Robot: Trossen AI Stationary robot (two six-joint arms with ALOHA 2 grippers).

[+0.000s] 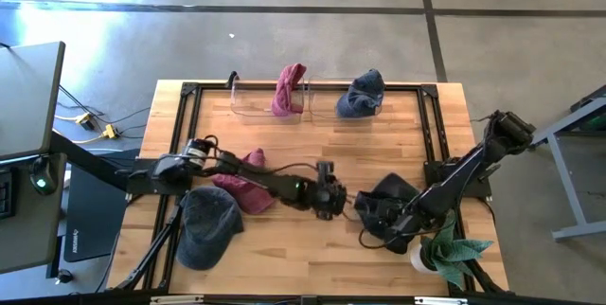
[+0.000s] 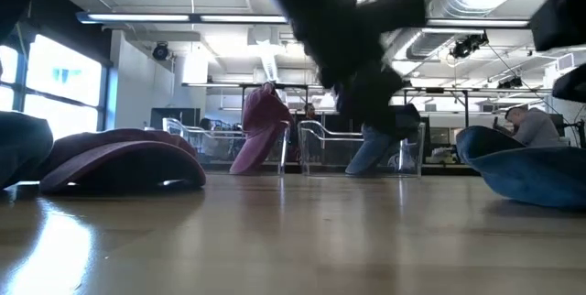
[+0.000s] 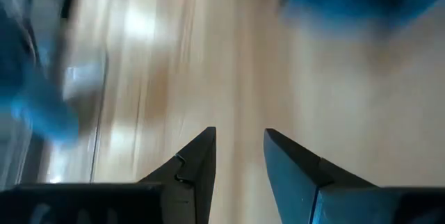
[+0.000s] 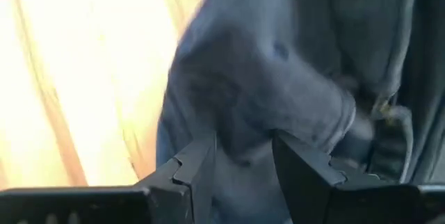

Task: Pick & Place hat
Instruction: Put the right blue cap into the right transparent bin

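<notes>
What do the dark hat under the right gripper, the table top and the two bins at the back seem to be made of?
Dark hat: soft woven cloth, matte, probably cotton; it creases and sags.
Table top: pale wood planks, smooth finish; grain lines and glare show.
Bins: clear plastic, likely acrylic; the red hat and blue hat show through their walls.

The table's (image 1: 312, 149) middle band, between the far bins and the arms, lies bare wood with room to pass. At the far edge, 2 clear bins (image 1: 270, 99) stand side by side, a red hat (image 1: 289, 89) draped in the left one and a blue hat (image 1: 363, 94) in the right. Near left, a maroon hat (image 1: 248, 182) and a grey hat (image 1: 207, 226) block the way; near right, a dark hat (image 1: 390, 199) and a potted plant (image 1: 445, 253).
</notes>
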